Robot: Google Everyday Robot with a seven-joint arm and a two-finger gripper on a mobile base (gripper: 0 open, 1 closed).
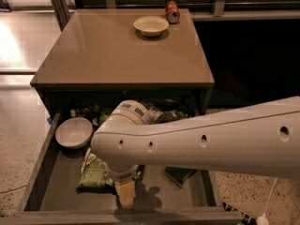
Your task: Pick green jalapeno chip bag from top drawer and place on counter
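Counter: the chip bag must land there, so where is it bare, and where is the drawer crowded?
The counter is bare from its near edge up to the cream bowl and can at the back. In the top drawer, the claw hangs beside the green chip bag. A white bowl fills the left rear corner, and packets crowd the back.

Speckled floor [16, 172] at the left, a bright glare [11, 41] farther back, deep shadow [253, 64] at the right.
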